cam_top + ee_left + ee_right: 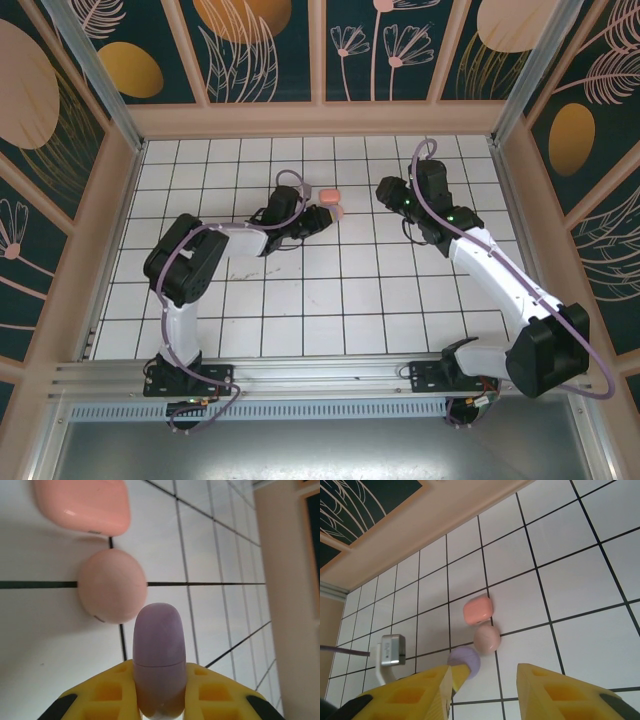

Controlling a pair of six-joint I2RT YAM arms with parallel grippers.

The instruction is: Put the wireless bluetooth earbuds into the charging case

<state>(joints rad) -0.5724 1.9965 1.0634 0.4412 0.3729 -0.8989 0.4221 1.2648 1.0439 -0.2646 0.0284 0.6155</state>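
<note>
My left gripper (160,665) is shut on a closed purple charging case (160,635), its yellow fingers (105,692) pressed to both sides of the case's lower half. Just beyond it on the tiles lie a round peach case (112,585) and a coral-pink case (82,505), both closed. In the right wrist view the purple case (466,661), the peach case (486,638) and the coral case (477,611) form a short row. My right gripper (485,672) hovers to the right of them, open, with nothing between its fingers. The earbuds are out of view.
From above, the left gripper (316,220) and right gripper (388,193) face each other across the two pink cases (334,201) at the middle rear of the white tiled table (300,300). Wooden walls (320,120) enclose the table.
</note>
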